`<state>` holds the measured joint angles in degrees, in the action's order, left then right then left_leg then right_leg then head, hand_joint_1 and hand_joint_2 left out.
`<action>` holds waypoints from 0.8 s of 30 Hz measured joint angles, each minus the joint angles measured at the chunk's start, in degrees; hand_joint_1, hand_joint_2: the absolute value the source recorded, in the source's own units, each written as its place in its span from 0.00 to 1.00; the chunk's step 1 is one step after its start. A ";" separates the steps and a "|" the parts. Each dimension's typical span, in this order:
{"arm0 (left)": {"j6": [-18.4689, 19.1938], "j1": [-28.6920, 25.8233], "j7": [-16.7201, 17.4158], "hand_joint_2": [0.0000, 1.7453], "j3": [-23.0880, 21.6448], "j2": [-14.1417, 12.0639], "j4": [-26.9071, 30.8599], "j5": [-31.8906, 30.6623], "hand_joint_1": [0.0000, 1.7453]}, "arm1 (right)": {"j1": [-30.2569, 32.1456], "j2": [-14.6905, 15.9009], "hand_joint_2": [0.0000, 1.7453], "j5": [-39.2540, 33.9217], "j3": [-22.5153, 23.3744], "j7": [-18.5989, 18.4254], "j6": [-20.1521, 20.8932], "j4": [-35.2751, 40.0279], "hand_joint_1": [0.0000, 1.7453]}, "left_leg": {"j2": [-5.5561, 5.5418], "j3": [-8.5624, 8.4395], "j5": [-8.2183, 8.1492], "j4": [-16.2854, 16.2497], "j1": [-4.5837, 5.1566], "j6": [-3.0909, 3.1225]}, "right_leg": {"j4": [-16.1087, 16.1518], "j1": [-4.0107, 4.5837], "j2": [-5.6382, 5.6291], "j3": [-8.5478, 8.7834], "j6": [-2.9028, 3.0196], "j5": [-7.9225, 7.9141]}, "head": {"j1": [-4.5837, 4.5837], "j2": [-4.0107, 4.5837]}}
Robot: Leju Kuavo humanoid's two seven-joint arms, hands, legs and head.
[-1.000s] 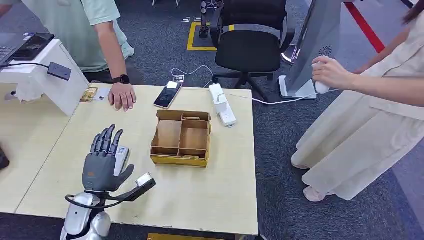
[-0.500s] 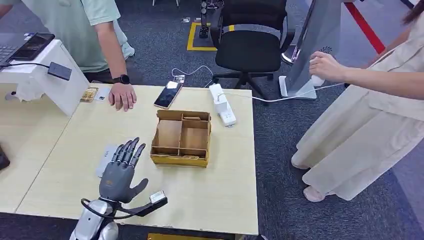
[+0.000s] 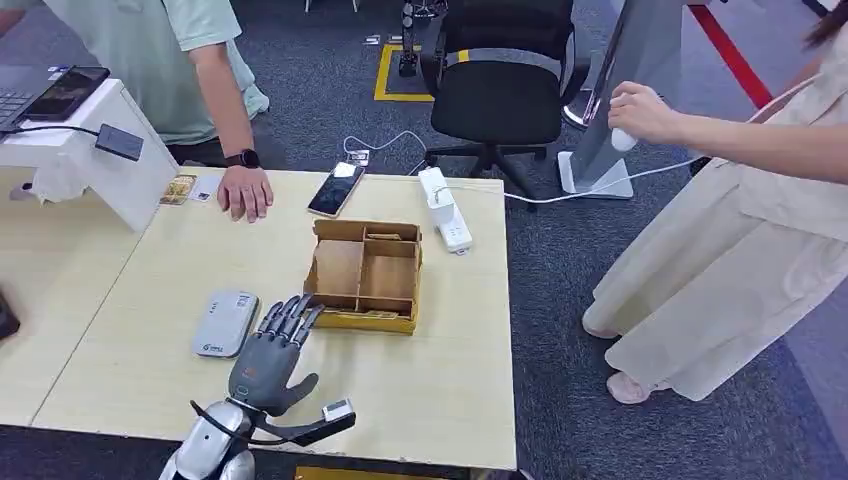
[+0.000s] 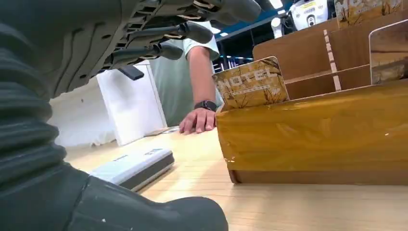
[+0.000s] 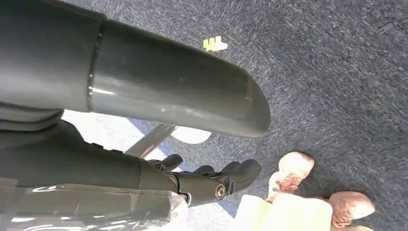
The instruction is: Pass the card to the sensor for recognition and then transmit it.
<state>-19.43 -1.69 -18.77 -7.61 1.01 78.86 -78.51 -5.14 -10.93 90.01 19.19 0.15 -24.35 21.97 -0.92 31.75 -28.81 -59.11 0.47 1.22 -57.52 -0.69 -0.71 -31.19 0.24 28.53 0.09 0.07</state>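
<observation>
A brown cardboard box (image 3: 360,320) with several compartments stands mid-table. In the left wrist view a card printed "HOTEL" (image 4: 250,84) stands at the corner of the box's front wall (image 4: 312,130), and a second card (image 4: 387,53) stands further along. The grey-white sensor (image 3: 225,322) lies flat on the table to the left of the box, also seen low and close (image 4: 132,166). My left hand (image 3: 272,355) hovers between the sensor and the box with fingers spread, holding nothing. My right hand (image 5: 211,180) hangs beside the table over the carpet, fingers loosely extended and empty.
A person's hand (image 3: 245,192) rests on the table's far edge, beside small cards (image 3: 180,189) and a phone (image 3: 336,189). A power strip (image 3: 445,208) lies at the back right. A white stand (image 3: 95,160) is at the left, an office chair (image 3: 500,80) behind, another person (image 3: 740,200) to the right.
My left hand has slid right and back toward me, off the sensor, which now lies uncovered, to the box's front left corner. The person on the right has raised their hand slightly.
</observation>
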 joint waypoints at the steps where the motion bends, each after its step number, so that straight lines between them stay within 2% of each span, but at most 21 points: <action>1: 0.00 0.36 0.00 1.00 -0.09 -0.02 -0.20 -0.11 0.00 | -0.04 0.00 0.00 0.00 -0.18 0.00 0.02 -0.02 0.00 | 0.00 0.00 0.00 0.00 0.00 0.00 | 0.00 0.00 0.00 0.00 0.00 0.00 | 0.00 0.00; 12: -0.39 4.04 2.88 1.00 -1.09 -0.07 -1.73 -1.42 0.00 | -0.47 0.02 0.00 0.00 -1.70 -0.04 0.33 -0.48 0.00 | 0.00 0.00 0.00 0.00 0.00 0.00 | 0.00 0.00 0.00 0.00 0.00 0.00 | 0.00 0.00; 24: -0.20 5.24 2.97 1.00 -1.09 0.04 -1.73 -1.57 0.00 | -0.47 0.02 0.00 0.00 -2.10 -0.04 0.50 -0.55 0.00 | 0.00 0.00 0.00 0.00 0.00 0.00 | 0.00 0.00 -0.01 0.00 0.00 0.00 | 0.00 0.00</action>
<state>-19.63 3.55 -15.80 -8.70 1.05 77.13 -80.08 -5.61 -10.91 90.01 17.09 0.11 -23.85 21.42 -0.92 31.75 -28.80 -59.11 0.47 1.22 -57.52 -0.69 -0.71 -31.19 0.24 28.52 0.09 0.07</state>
